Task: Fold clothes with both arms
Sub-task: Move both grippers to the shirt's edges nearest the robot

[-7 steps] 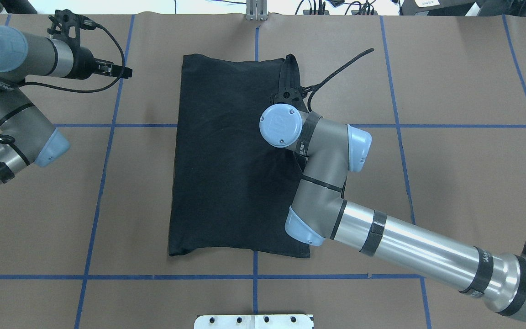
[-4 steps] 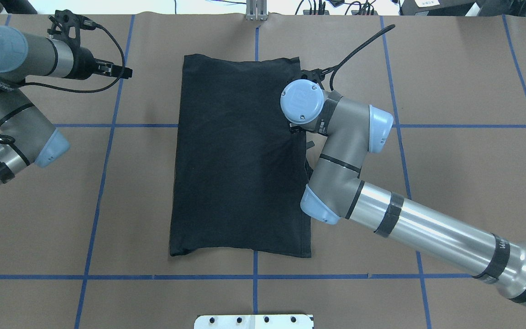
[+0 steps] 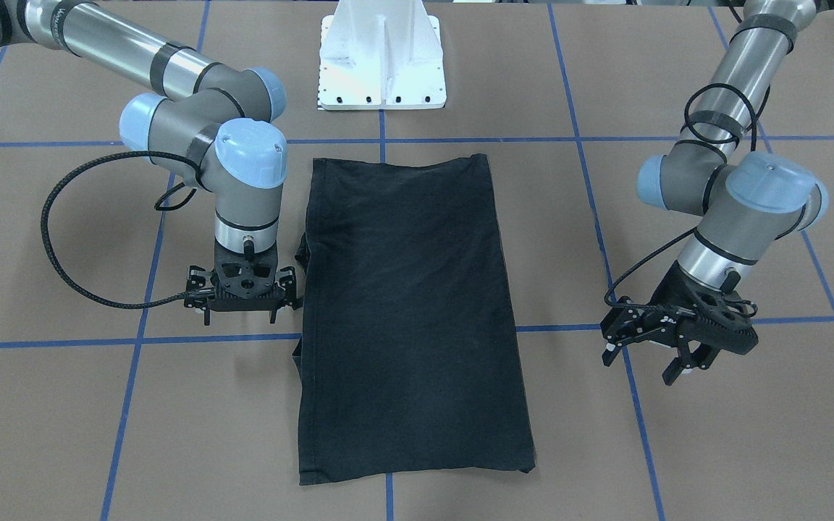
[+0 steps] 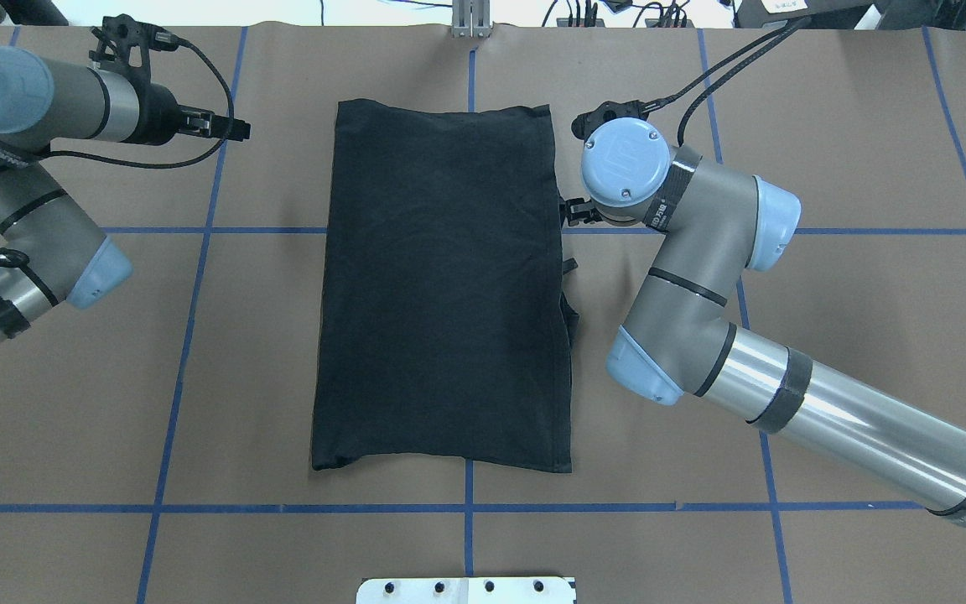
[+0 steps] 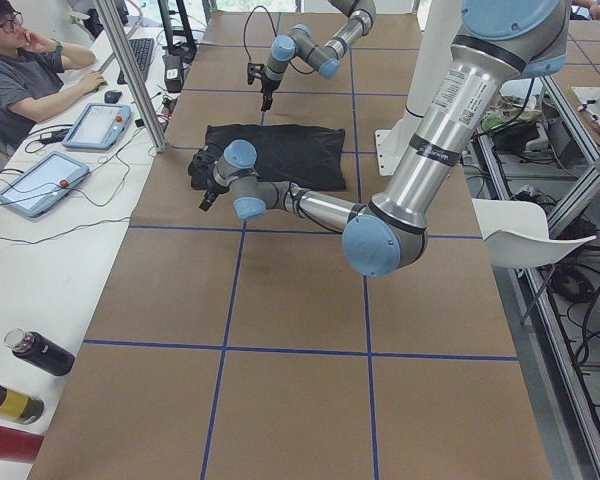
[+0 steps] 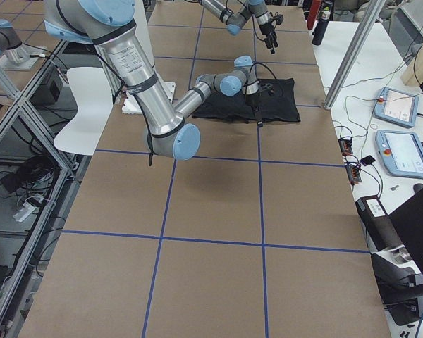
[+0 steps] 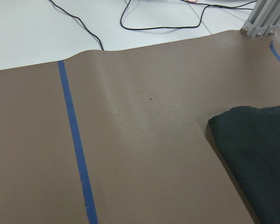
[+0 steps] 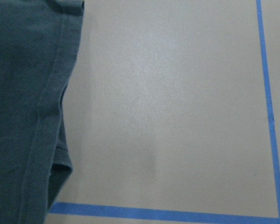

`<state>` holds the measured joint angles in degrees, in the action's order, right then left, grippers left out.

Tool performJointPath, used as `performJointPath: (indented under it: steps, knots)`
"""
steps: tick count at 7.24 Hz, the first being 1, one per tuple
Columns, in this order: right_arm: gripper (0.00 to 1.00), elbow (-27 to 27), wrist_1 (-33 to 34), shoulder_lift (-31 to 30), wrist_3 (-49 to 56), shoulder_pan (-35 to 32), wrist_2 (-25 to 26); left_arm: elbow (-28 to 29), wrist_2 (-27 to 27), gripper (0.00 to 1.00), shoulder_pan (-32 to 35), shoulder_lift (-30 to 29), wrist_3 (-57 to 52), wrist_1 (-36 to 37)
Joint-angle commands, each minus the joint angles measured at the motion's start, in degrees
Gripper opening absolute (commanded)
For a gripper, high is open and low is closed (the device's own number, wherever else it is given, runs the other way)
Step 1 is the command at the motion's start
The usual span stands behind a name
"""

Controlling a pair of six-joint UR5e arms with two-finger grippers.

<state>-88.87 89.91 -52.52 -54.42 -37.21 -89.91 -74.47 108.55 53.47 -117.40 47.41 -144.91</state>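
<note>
The black T-shirt point(image 3: 410, 304) lies flat in the middle of the table, folded into a long rectangle, and its graphic is hidden. It also shows in the overhead view point(image 4: 441, 285). My right gripper point(image 3: 239, 318) is open and empty, pointing down just off the shirt's long edge, near the table. In the overhead view its wrist hides it. The right wrist view shows that hemmed edge point(image 8: 23, 116) beside bare table. My left gripper point(image 3: 641, 365) is open and empty, raised well off the shirt's other side. The left wrist view shows one shirt corner point(image 7: 256, 158).
The white pedestal base point(image 3: 381, 65) stands at the robot's edge of the table. Blue tape lines point(image 4: 198, 252) grid the brown table cover. In the left side view a seated operator point(image 5: 20, 70) and tablets point(image 5: 40, 180) are beside the table, with bottles point(image 5: 35, 352) nearer the camera.
My right arm has swung from over the shirt's far right part out past its right edge. The raised flap there now lies flat. My left arm has barely moved.
</note>
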Motion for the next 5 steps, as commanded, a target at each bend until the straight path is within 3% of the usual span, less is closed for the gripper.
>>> performJointPath:
  steps: [1, 2, 3, 4, 5]
  knots:
    - [1.0, -9.1, -3.0, -4.0, -5.5, -0.3, -3.5, -3.3, -0.5, 1.0, -4.0, 0.2, 5.8, 0.2]
    - [1.0, -15.4, -5.9, -8.7, -6.3, -0.2, -4.3, -7.6, -2.6, 1.0, -7.6, 2.8, 9.9, 0.1]
    - [1.0, -19.9, -6.1, -11.3, -9.0, 0.8, -4.8, -15.5, -5.1, 1.0, -11.5, 8.5, 10.7, 0.3]
    - [1.0, -20.9, -6.5, -12.1, -13.6, 1.9, -4.8, -21.3, -5.3, 1.0, -14.2, 13.7, 11.9, 0.4]
    - [1.0, -21.4, -6.7, -12.1, -15.3, 3.3, -4.4, -24.6, -9.0, 1.0, -18.7, 16.7, 15.7, 0.4]
